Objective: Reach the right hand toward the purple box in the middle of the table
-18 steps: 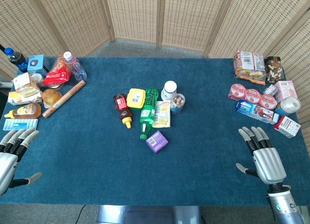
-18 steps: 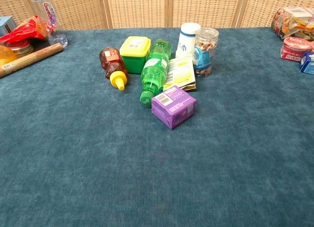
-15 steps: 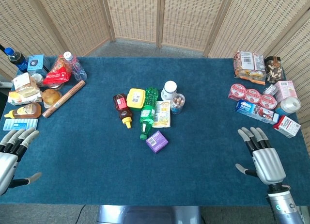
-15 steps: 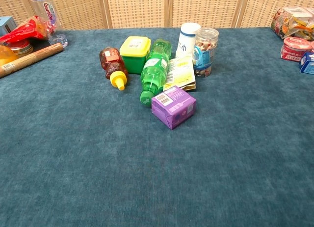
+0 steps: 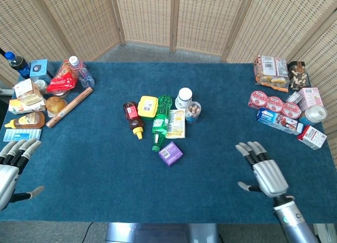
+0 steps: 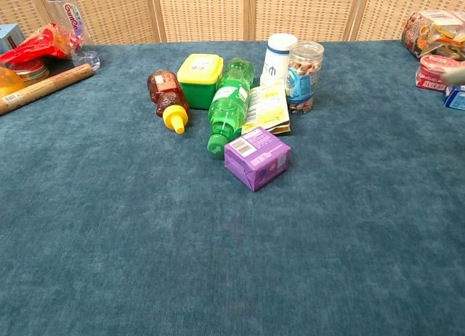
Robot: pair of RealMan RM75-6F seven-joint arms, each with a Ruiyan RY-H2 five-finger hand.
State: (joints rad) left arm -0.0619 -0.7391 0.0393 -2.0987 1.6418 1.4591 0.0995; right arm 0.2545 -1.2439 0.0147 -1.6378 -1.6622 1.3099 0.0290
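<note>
Head view: right hand [image 5: 265,172] has shifted inward since earlier, fingers [image 5: 251,151] spread, holding nothing; reach begun. Purple box [image 5: 170,153] lies well left of the fingertips, unmoved on the worktop [image 5: 105,169]. Left hand [image 5: 11,166] unchanged, fingers apart.
Chest view: box [image 6: 257,158] unmoved; no hand clearly visible.

Blue-carpeted table [image 5: 105,169] is being occupied centrally by purple box [image 5: 170,153], green bottle [image 5: 160,123], yellow tub [image 5: 148,106], syrup bottle [image 5: 132,117], two jars; groceries being piled along both sides.
</note>
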